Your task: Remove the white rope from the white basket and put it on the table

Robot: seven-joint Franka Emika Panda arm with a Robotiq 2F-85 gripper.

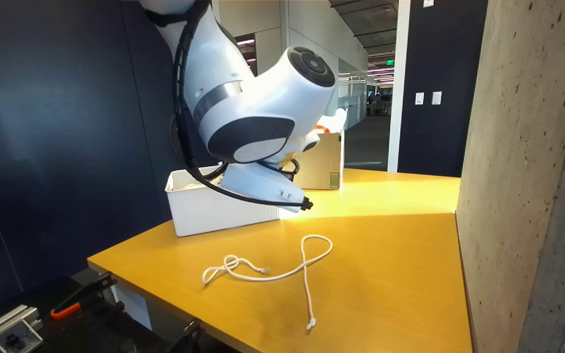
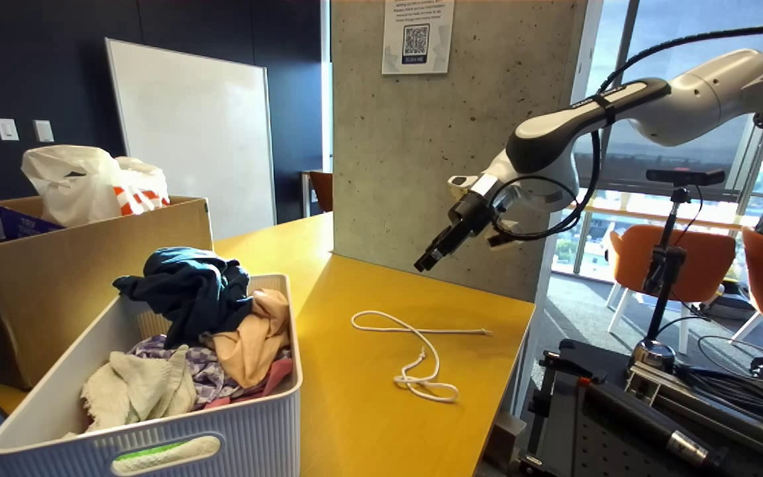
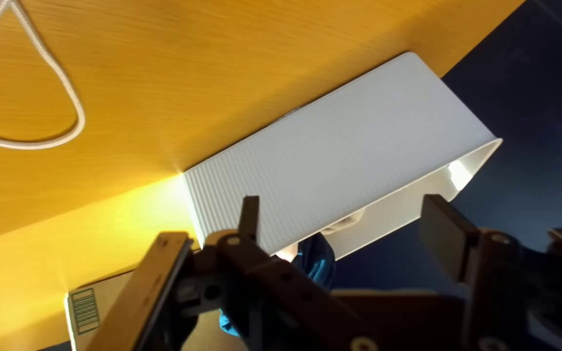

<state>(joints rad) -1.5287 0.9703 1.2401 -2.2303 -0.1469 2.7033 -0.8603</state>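
Observation:
The white rope point(image 1: 304, 265) lies in loose loops on the yellow-orange table point(image 1: 385, 284), beside the white basket point(image 1: 223, 211) and apart from it. It also lies there in an exterior view point(image 2: 414, 330), and part of its loop shows in the wrist view point(image 3: 32, 145). The basket point(image 2: 255, 430) stands on the table holding several cloths; its ribbed side faces the wrist view point(image 3: 330, 156). My gripper point(image 2: 424, 262) is raised above the table, over the rope's side. In the wrist view the gripper point(image 3: 342, 207) has its fingers wide apart with nothing between them. The arm hides the gripper in an exterior view.
A tan cardboard box point(image 2: 103, 265) with white plastic bags point(image 2: 77, 179) stands behind the basket. A dark blue cloth point(image 2: 189, 285) bulges above the basket rim, beside a peach cloth point(image 2: 249, 338). A concrete pillar point(image 1: 523, 147) borders the table. Clamps point(image 1: 101, 284) sit at its edge.

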